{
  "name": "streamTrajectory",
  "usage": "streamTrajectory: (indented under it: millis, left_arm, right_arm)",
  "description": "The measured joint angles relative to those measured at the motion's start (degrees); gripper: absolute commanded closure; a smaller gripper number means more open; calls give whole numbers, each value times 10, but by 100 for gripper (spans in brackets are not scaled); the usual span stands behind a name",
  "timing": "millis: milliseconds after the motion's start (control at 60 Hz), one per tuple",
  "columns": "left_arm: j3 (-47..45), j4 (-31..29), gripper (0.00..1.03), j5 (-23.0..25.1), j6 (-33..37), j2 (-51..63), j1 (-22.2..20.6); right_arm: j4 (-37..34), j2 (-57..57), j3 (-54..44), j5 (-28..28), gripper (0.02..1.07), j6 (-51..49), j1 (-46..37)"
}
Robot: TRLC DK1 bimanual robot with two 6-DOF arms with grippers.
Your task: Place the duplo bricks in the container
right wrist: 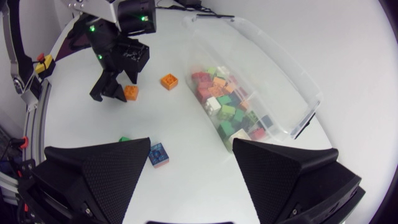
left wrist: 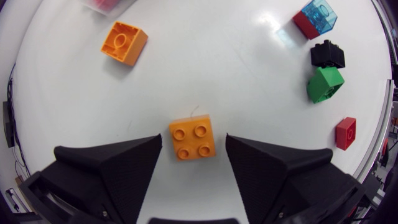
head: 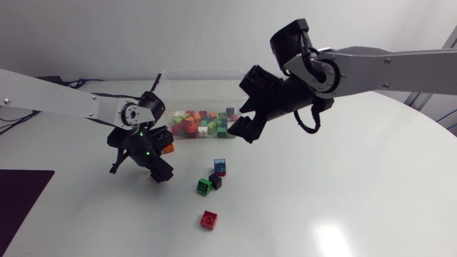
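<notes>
While the left gripper (left wrist: 193, 148) sits low over the table (head: 357, 178), its claw is released. The fingers (left wrist: 109, 168) are spread either side of an orange 2x2 brick (left wrist: 193, 139). That brick lies flat on the table, studs up, between the fingers, with a thin gap on each side and no contact visible.

A second orange brick (left wrist: 124, 42) lies ahead of the left gripper, just beside the front wall of the container (head: 203, 86).

The container is a clear tub at the far side of the table. It is upright and open-topped, with a mixed pile of bricks (right wrist: 227, 102) inside in red, green, orange and white.

More loose bricks lie on the table off to one side of the left gripper:
- a blue-on-red stack (left wrist: 316, 17)
- a black brick (left wrist: 328, 55), just beside the stack
- a green brick (left wrist: 324, 83), touching or nearly touching the black one
- a red brick (left wrist: 346, 132), apart from the group and nearer the table's front edge

The right gripper (right wrist: 191, 155) hangs above the table near the container's front side. Its claw is also released, with the fingers wide and nothing between them. The wrist view shows the container, loose bricks on the table and the left gripper.
</notes>
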Motion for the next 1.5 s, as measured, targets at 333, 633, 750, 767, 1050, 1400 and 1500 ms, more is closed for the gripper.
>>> streamTrajectory:
  millis: [333, 633, 750, 767, 1050, 1400, 1500]
  left_arm:
    - [24, -32, 61, 0, -2, 29, -5]
    - [22, -52, 61, 0, 0, -18, -2]
    - [22, -54, 61, 0, 1, -76, -2]
    - [22, -54, 61, 0, 3, -83, -2]
    - [26, -53, 61, 3, 16, -162, -19]
    - [93, -20, 61, 27, 21, -198, -21]
    - [111, -1, 61, 40, 22, -198, -20]
  right_arm:
    - [-16, 55, -29, -13, 11, -111, 14]
    - [-35, 161, 2, -10, 11, -156, 32]
    - [-34, 188, 28, -8, 11, -166, 32]
    - [-34, 193, 33, -8, 11, -166, 32]
    - [-35, 244, 84, -6, 14, -183, 31]
    - [-43, 279, 119, -9, 57, -198, 42]
    - [-47, 279, 120, -13, 77, -198, 47]
